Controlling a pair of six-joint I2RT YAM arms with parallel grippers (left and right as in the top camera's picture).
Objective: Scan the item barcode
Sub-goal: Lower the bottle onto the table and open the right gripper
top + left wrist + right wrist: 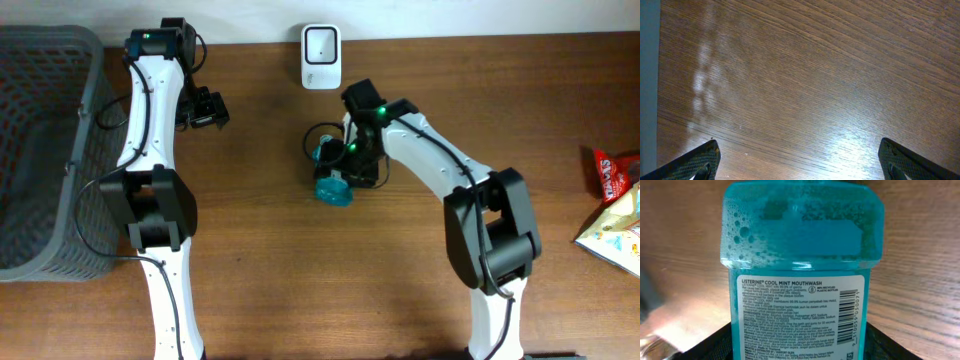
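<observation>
— Where is the Listerine Cool Mint mouthwash bottle (800, 255) being released?

— It is being released near the middle of the wooden table (300, 290), close to the white scanner (321, 57) standing at the far edge, but apart from it. The teal liquid is being shown foamy toward the end farthest from the wrist camera. The white back label (790, 310) is being faced toward that camera, and the barcode (856, 317) is being displayed along the label's right edge.

— How is the bottle being handled?

— It is being released by the right gripper (352, 165). The dark fingers (722, 345) are being opened at both sides of the part nearest the camera.

— And the left gripper (800, 160)?

— Its jaws are being held wide apart over bare wood, well away from the bottle and near the grey mesh basket (50, 150) at the left edge. Snack packets (615, 205) are being seen at the right edge.
</observation>
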